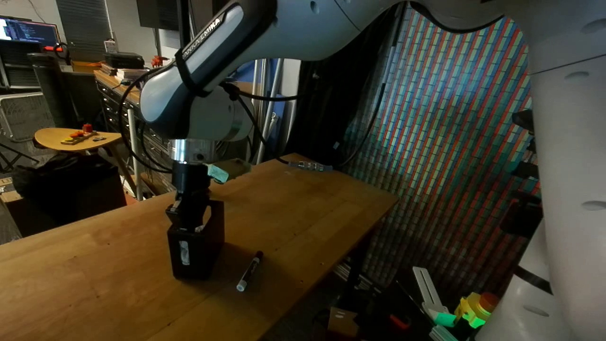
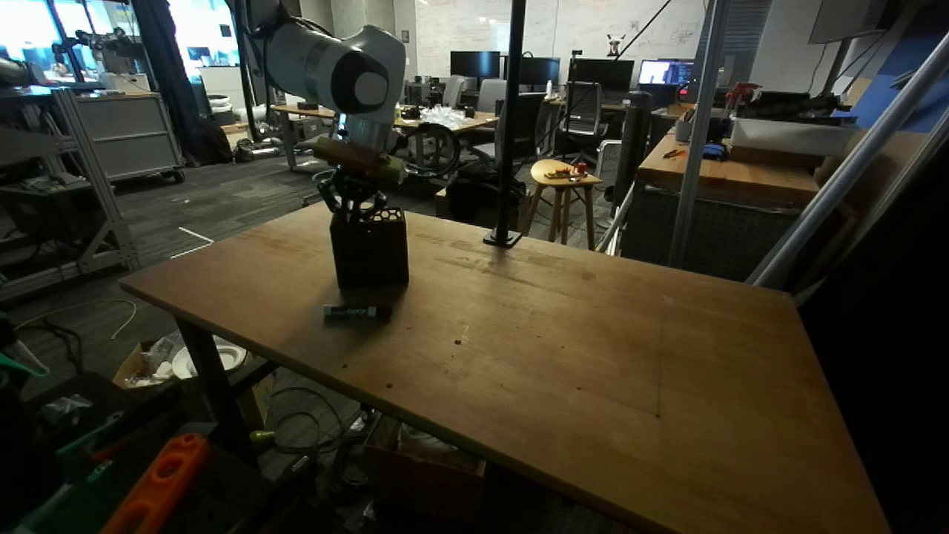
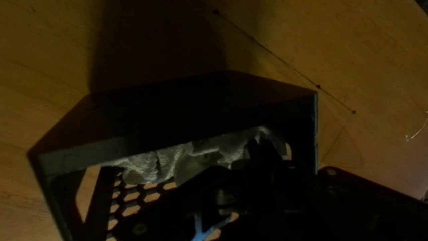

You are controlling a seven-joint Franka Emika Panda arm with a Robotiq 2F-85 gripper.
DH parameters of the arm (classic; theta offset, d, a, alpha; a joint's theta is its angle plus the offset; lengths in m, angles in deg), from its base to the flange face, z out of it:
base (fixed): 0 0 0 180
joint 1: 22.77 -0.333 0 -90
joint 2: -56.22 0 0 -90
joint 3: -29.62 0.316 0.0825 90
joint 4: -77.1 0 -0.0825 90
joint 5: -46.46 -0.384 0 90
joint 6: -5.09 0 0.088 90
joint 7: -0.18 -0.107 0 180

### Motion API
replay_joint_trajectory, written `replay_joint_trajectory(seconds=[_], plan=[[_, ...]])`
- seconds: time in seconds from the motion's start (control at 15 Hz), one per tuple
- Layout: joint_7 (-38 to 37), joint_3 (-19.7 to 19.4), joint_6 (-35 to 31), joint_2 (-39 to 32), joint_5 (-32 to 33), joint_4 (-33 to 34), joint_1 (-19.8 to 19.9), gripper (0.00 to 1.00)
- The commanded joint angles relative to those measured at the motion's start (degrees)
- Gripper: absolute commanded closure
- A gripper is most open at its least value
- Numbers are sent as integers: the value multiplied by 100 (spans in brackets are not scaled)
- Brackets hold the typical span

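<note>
A black open-topped box with a honeycomb-pierced wall stands upright on the wooden table, seen in both exterior views. Crumpled grey-white cloth, perhaps tissue, lies inside it, and something pale shows through a slot in the box's side. From above, my gripper reaches down into the box. Its dark fingertips are close together, with a pale fold of the cloth pinched between them; the view is dim there. Beside the box a marker with a dark cap lies on the table, apart from box and gripper.
The box's walls surround the fingers closely. A black post rises from the table's far edge. At a corner of the table lies a cable connector. A stool with small toys stands beyond the table.
</note>
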Motion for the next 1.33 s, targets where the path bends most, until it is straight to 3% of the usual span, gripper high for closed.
replay_joint_trajectory(seconds=[0.0,0.67,1.27], plan=[[449,127,30,-78,-189,45,263,92],[1319,58,352,-251,-168,189,574,92],[1664,99,484,-721,-262,470,590,92]])
